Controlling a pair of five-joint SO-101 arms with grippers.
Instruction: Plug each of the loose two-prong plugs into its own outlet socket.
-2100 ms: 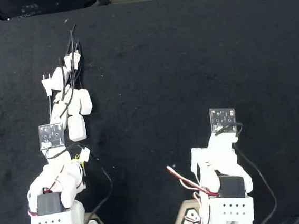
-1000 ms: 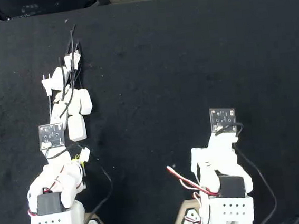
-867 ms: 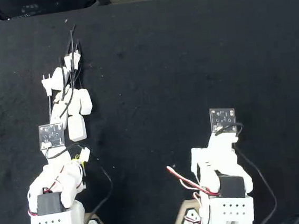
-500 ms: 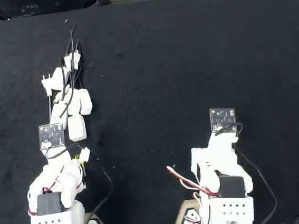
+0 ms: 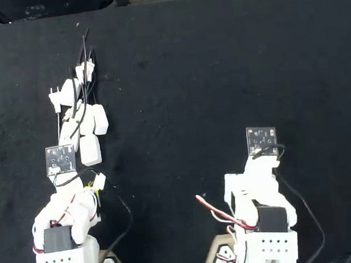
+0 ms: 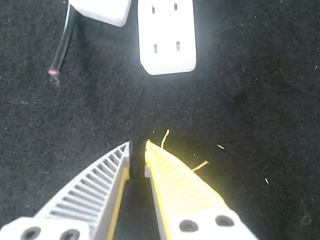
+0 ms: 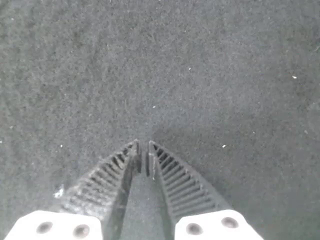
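Nothing has moved: the left gripper sits slightly open and the right gripper pinched shut, both empty. Just ahead of the left lies a white outlet block, at the near end of the heap of plugs and cords; lifting one plug could drag its tangled neighbours along.

A tangle of two-prong plugs and cords lies upper left in the high view on the table. An outlet socket sits at its near end, just beyond the left arm, lower left. The right arm stands well apart, lower right.
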